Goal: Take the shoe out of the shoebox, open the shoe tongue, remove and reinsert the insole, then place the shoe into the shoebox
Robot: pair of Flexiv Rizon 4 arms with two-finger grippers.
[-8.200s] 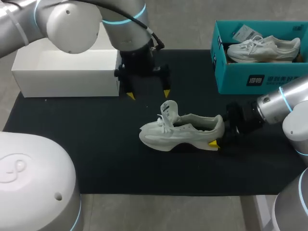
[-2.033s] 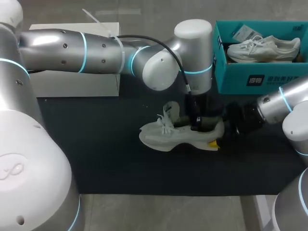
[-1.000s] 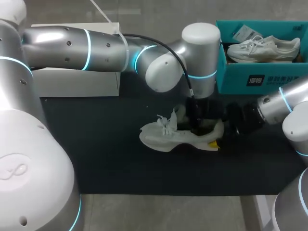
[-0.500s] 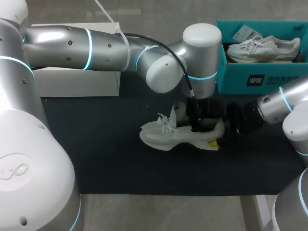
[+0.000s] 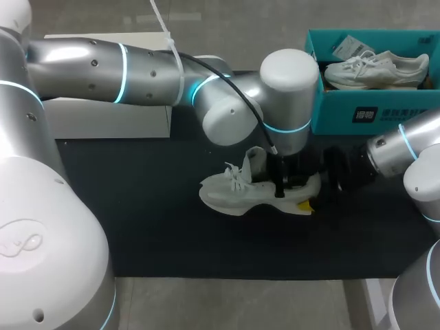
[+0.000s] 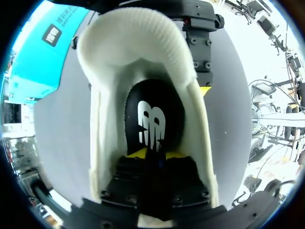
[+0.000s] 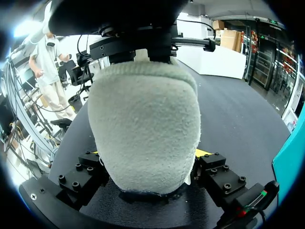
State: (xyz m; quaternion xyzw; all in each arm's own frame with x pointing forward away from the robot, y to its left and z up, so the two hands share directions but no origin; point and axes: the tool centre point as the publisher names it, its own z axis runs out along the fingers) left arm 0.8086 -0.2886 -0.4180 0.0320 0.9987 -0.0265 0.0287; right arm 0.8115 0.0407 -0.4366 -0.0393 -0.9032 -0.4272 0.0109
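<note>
A white shoe [image 5: 237,196] lies on its sole on the black mat [image 5: 151,227], toe to the left, its tongue [image 5: 254,161] standing up. My left arm reaches across from the left, and its gripper [image 5: 280,184] is down inside the shoe's opening. In the left wrist view that gripper [image 6: 156,153] has its yellow tips close together on the black insole [image 6: 152,119], pinching it near the heel. My right gripper [image 5: 313,191] straddles the heel from behind. In the right wrist view the heel [image 7: 145,129] fills the gap between the fingers of the right gripper [image 7: 148,153] and touches both.
A teal shoebox [image 5: 330,103] at the back right holds a second white shoe [image 5: 375,69]. The same shoebox [image 6: 38,52] shows beside the shoe in the left wrist view. A white box [image 5: 103,117] stands at the back left. My left arm hangs over the middle of the mat.
My left gripper's fingers have drawn together inside the shoe and the wrist has sunk a long way. The shoe and my right arm have stayed put.
</note>
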